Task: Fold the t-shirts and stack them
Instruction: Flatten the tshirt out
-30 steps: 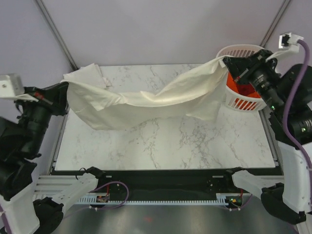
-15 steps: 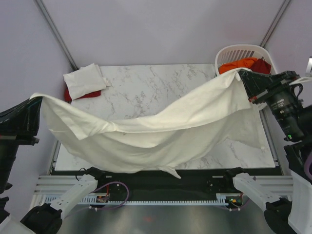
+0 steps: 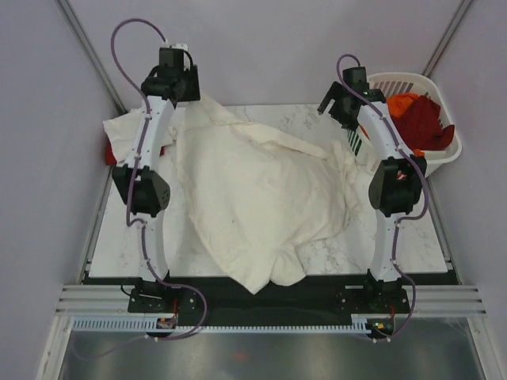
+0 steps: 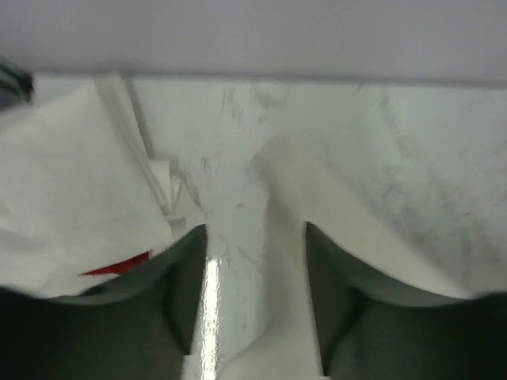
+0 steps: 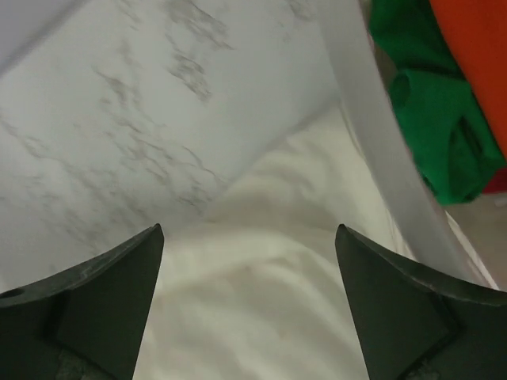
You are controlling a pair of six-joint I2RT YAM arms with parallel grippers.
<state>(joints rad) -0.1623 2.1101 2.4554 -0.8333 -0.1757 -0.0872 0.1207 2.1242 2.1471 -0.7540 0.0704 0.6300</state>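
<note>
As you look down from above, table (image 3: 341, 257): marble top carrying everything; both arms reach out to its far edge
Cream t-shirt (image 3: 253, 198): your current job, lying across the middle of the table, from the far edge down to the near edge, where one end droops over; it is rumpled and ridged, not flat, and no fold has been made in it, so I judge you are at the spreading step
Basket (image 3: 412, 77): stands off the far right corner, touching the shirt's right edge; you can see an orange garment (image 3: 400, 103), a dark red garment (image 3: 424, 119) and, from the right wrist, a green garment (image 5: 428, 119) in it, so several pieces wait their turn
Folded white shirt (image 3: 123, 131): sits at the far left corner on top of a red garment (image 3: 108, 150), only a sliver of which shows; this looks like the stack begun, which puts you early in the task
Left pincer (image 4: 253, 229): raised at the far left, beside the stack; the fingers stand apart with a ridge of cream cloth running between them, and bare table shows beside the cloth, so nothing is clamped
Right pincer (image 5: 249, 229): over the shirt's right edge next to the basket wall; fingers wide apart, holding nothing
Left to do: smooth the cream shirt, fold it, set it on the stack, then work through the basket
</note>
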